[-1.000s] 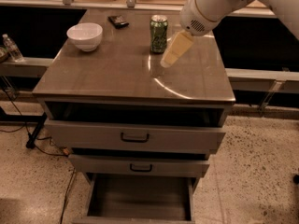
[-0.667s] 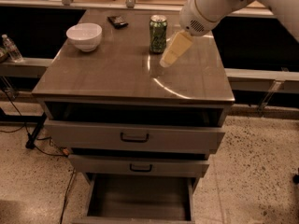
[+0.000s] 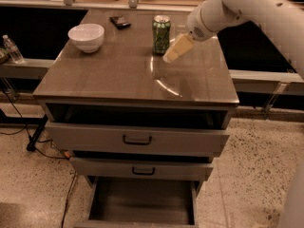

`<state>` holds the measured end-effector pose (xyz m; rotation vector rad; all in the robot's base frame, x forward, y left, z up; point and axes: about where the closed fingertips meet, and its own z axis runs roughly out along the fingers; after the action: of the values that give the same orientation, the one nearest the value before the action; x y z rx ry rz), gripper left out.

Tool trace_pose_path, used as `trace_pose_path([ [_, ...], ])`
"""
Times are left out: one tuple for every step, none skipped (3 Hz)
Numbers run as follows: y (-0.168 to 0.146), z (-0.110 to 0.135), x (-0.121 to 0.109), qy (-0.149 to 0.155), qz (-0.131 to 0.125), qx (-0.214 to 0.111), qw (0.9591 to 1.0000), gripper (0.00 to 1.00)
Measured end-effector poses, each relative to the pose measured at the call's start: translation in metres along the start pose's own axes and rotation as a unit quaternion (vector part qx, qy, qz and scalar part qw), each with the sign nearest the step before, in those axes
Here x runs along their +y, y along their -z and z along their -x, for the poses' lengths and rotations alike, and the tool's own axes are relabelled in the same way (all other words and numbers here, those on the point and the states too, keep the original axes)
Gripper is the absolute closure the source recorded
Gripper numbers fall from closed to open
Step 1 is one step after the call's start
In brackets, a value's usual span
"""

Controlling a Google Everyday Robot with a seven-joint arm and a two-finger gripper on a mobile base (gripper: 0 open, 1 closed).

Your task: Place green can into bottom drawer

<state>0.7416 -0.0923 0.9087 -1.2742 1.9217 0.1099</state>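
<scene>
The green can (image 3: pixel 161 34) stands upright on the cabinet top (image 3: pixel 118 75), toward the back middle. My gripper (image 3: pixel 174 51) reaches in from the upper right and hangs just to the right of the can, close beside it and a little in front. The can is not held. The bottom drawer (image 3: pixel 141 201) is pulled out at floor level, and its dark inside shows nothing in it.
A white bowl (image 3: pixel 86 36) sits at the back left of the top. A small dark object (image 3: pixel 119 21) lies behind it. Two wider grey drawers (image 3: pixel 137 139) with black handles are partly pulled out above the bottom drawer. A water bottle (image 3: pixel 12 49) stands at far left.
My gripper has shifted slightly toward the can. The can and drawers have not moved.
</scene>
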Motion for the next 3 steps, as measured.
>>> trace_pose_path([
  [-0.021, -0.004, -0.013, -0.025, -0.009, -0.023, 0.9994, 0.0],
  [-0.049, 0.013, -0.013, -0.042, 0.0, -0.057, 0.9975, 0.0],
  [-0.074, 0.031, -0.011, -0.06, 0.009, -0.088, 0.9943, 0.14],
])
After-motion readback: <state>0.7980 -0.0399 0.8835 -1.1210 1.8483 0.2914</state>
